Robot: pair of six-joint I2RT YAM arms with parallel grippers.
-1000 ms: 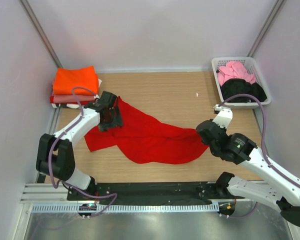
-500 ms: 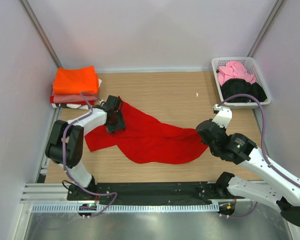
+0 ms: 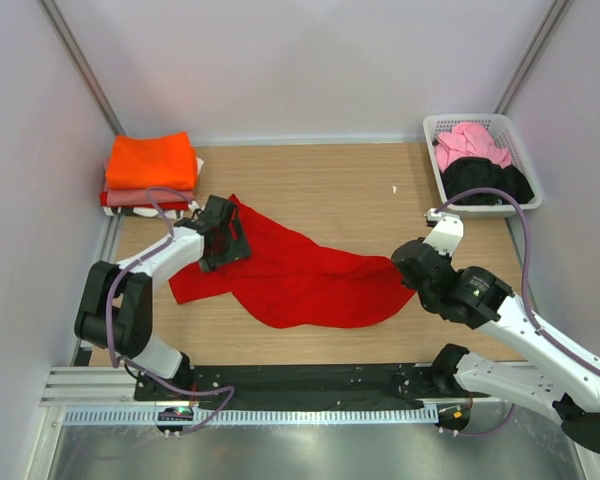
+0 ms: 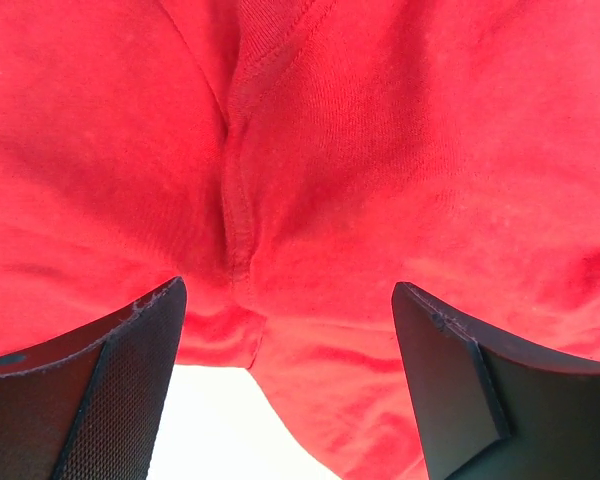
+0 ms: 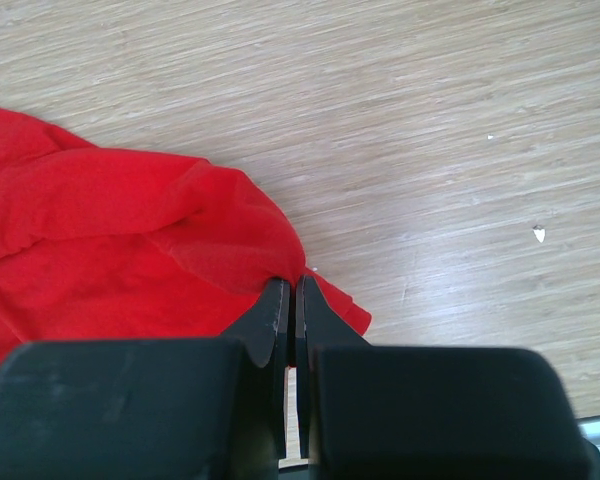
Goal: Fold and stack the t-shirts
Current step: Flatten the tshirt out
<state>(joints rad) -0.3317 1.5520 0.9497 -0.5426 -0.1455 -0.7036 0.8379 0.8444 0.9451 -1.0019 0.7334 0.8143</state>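
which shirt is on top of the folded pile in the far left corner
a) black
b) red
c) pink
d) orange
d, the orange shirt sits on top there, while the red shirt lies spread on the table and the pink shirt and black shirt are in the basket

Plain red t-shirt (image 3: 300,280) — tan wood-grain table (image 3: 330,180) — orange t-shirt (image 3: 152,160), white slatted basket (image 3: 485,208).

Bright, even, diffuse light, soft shadows; blown-out white patch under red t-shirt (image 4: 380,150) at 6 o'clock, left wrist view.
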